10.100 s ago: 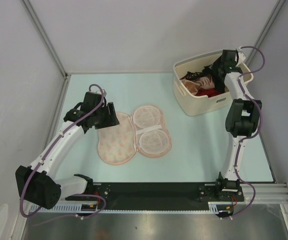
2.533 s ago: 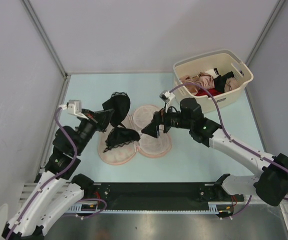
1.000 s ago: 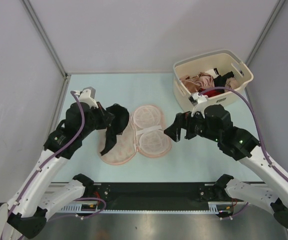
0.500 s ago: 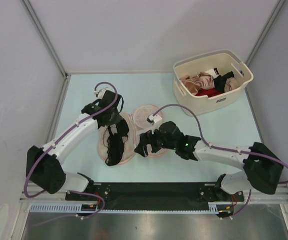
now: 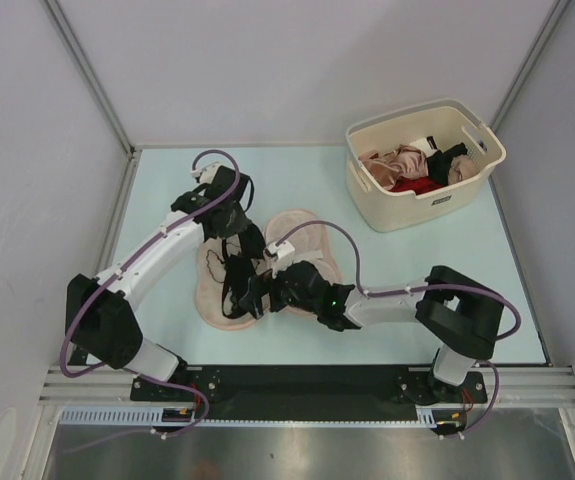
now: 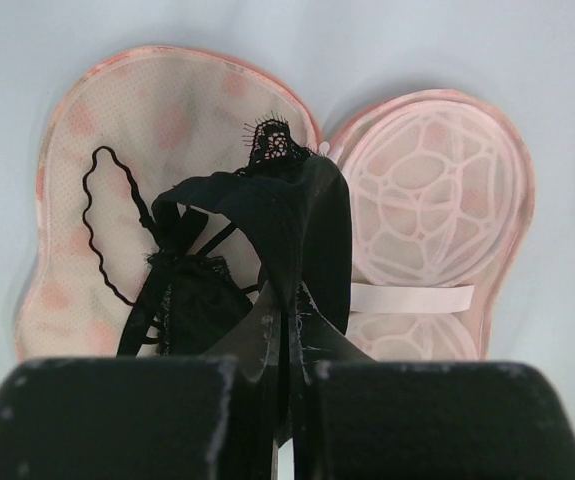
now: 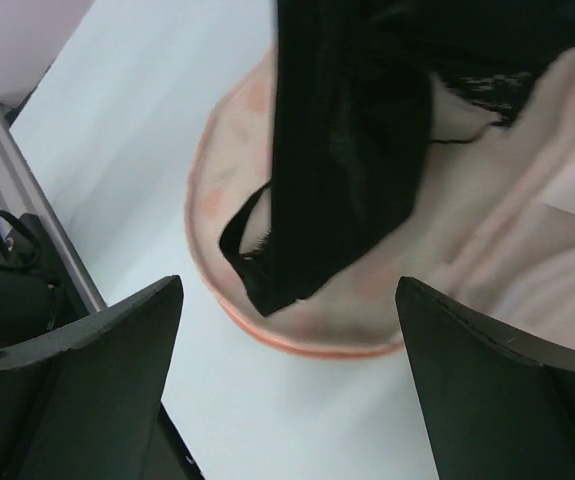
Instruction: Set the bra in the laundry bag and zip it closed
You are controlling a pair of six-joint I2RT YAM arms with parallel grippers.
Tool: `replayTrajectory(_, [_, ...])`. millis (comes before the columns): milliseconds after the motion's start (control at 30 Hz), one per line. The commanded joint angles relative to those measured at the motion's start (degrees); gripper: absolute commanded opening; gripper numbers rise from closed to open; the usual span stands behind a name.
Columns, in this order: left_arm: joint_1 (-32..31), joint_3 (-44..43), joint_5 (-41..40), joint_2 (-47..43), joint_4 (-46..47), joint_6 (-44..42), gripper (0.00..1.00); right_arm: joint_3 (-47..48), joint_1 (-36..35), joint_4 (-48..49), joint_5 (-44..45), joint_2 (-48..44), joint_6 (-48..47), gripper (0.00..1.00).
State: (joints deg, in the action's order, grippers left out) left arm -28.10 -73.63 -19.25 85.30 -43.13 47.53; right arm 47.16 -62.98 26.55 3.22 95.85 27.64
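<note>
we see the small black lacy bra (image 6: 302,215) bunched and partly raised over one half of the laundry bag (image 6: 437,190), a thin strap looping on its pale spotted lining, while the peach-orange clamshell lies flat, wide open and unzipped.

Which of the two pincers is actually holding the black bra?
The left pincer, clamped shut on the bra; the right pincer gapes wide open, holding nothing.
</note>
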Motion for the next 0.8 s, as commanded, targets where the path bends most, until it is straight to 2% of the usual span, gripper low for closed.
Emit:
replayTrajectory(0, [0.8, -2.1, -1.2, -0.6, -1.7, -0.5, 0.0, 2.9, -3.5, 10.0, 6.7, 4.1, 0.4, 0.92])
replayTrajectory(133, [1.1, -1.7, -0.1, -1.2, -1.7, -0.4, 0.0, 5.1, -4.3, 6.9, 13.7, 7.0, 1.3, 0.85])
replayTrajectory(267, [1.1, -1.8, 0.6, -1.2, -2.0, 0.3, 0.0, 6.0, -4.3, 5.4, 18.2, 7.9, 0.6, 0.6])
replayTrajectory(300, [1.1, -1.9, 0.7, -0.6, -2.2, 0.5, 0.0, 5.3, -4.2, 5.5, 18.9, 7.8, 0.6, 0.57])
replayTrajectory(333, [1.0, -2.2, 0.7, -0.3, -2.7, 1.2, 0.0, 5.1, -3.2, 5.8, 17.6, 7.6, 0.2, 0.51])
replayTrajectory(367, [0.9, -2.5, 0.7, 0.1, -2.7, 1.3, 0.0, 5.0, -2.5, 5.3, 16.6, 7.2, 0.2, 0.37])
replayTrajectory(433, [0.5, -2.8, -0.1, 1.5, -2.8, 1.3, 0.0, 4.7, -0.2, 2.0, 12.3, 5.0, 0.1, 0.16])
replayTrajectory(467, [0.1, -3.5, -0.6, 2.1, -2.8, 1.3, 0.0, 4.9, 1.1, -0.1, 9.8, 3.9, 0.7, 0.0])
replayTrajectory(500, [-0.4, -4.0, -2.4, 2.8, -2.7, 1.3, 0.0, 4.8, 2.3, -2.0, 7.0, 2.8, 1.4, 0.0])
replayTrajectory(533, [-1.5, -4.3, -3.7, 4.1, -2.7, 2.3, 0.0, 4.5, 5.6, -5.3, -1.6, 1.5, 2.0, 0.0])
replayTrajectory(600, [-2.4, -5.7, -4.9, 6.0, -2.4, 3.4, 0.0, 4.2, 8.5, -9.4, -8.2, -2.3, 2.7, 0.0])
replayTrajectory(633, [-2.8, -6.5, -5.4, 7.2, -2.4, 4.1, 0.0, 3.7, 10.5, -12.4, -15.4, -3.4, 2.7, 0.0])
replayTrajectory(767, [-5.0, -14.1, -5.0, 16.9, -2.9, 4.8, 0.02, 5.5, 21.9, -21.6, -32.7, -4.8, 0.7, 0.0])
